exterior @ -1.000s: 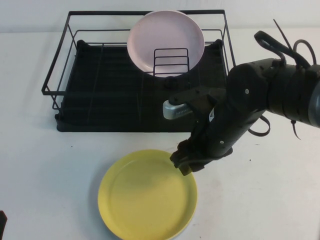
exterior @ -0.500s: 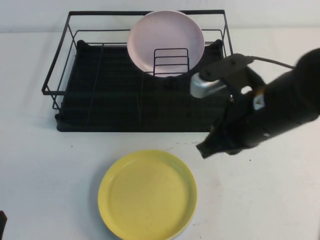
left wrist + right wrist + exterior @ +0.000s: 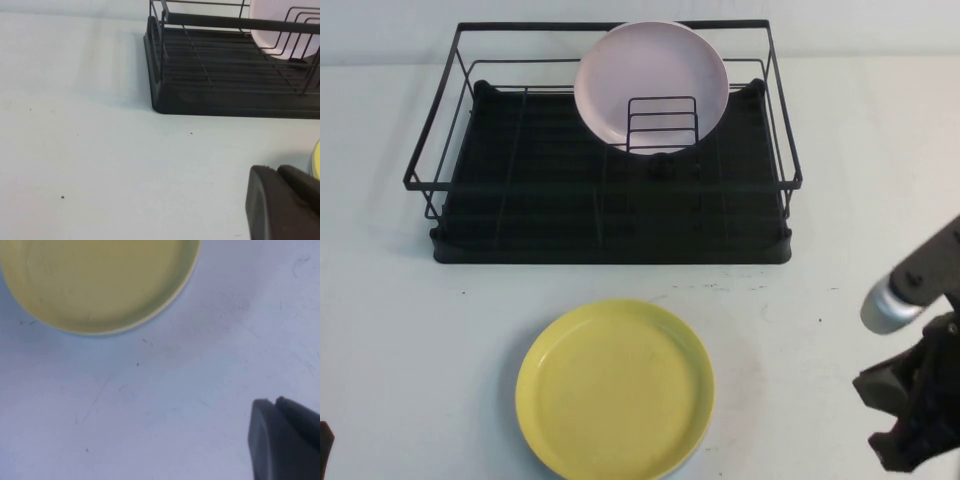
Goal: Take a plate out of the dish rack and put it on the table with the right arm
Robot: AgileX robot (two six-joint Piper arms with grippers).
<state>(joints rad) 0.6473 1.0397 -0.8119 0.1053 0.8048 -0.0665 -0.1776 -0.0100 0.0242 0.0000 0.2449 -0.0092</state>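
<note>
Gloss against matt black, as we see it

We see a glossy yellow plate (image 3: 614,389), a smooth pale pink plate (image 3: 652,80), a black wire dish rack (image 3: 605,180), a smooth white table (image 3: 420,330) and a matt right gripper (image 3: 905,425).

Black right arm (image 3: 920,400), silver-grey cylinder (image 3: 888,308)

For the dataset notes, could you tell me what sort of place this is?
Probably a lab bench staged as a kitchen: bare white table, dish rack, yellow plate, right gripper.
</note>
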